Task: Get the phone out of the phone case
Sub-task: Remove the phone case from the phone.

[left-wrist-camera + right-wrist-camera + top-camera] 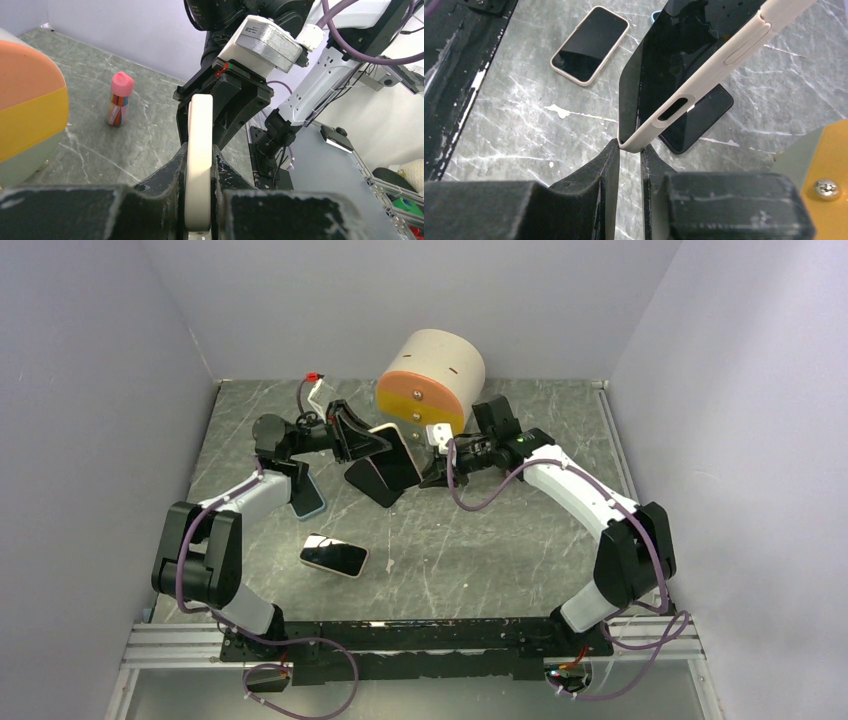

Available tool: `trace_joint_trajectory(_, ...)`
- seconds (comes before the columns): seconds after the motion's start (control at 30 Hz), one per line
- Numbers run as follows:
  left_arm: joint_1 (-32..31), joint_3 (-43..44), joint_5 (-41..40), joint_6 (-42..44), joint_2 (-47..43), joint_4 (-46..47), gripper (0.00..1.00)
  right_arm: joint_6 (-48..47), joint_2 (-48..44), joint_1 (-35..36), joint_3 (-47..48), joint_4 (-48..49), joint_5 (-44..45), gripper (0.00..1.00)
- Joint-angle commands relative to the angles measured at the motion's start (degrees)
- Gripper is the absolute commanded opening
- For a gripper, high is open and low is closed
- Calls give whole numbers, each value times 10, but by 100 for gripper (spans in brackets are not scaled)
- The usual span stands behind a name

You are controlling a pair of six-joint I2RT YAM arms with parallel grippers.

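Observation:
A cream phone case (397, 445) hangs tilted above the middle of the table, held between both arms. The phone's dark glossy face (659, 65) shows inside its rim. My left gripper (199, 150) is shut on one edge of the case (199, 150), the cream edge pressed between both fingers. My right gripper (629, 146) is shut on the case's lower corner (644, 134), which sits just between the fingertips. From above, the left gripper (355, 437) is on the case's left and the right gripper (437, 466) on its right.
A bare black phone (706, 112) lies on the table under the held case. A cream-cased phone (334, 556) and a blue-cased one (308, 498) lie nearer the left arm. A large cylinder with an orange and yellow face (430, 375) stands behind. A pink-capped tube (119, 102) stands beyond.

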Motion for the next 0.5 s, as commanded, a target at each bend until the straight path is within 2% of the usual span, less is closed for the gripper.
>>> trace_joint_trajectory(0.0,-17,15,66,-52,-3,4,2,-108,-2,4,67,18,26,0)
trace_joint_trajectory(0.27,-29,26,67,75,-40,-161,3,-168,-6,23,93,-15,93,0)
trace_joint_trajectory(0.4,-33,32,55,137,-58,-245,2,-155,-5,23,93,3,80,0)
trace_joint_trajectory(0.47,-36,32,62,136,-62,-243,2,-136,-9,23,80,31,64,0)
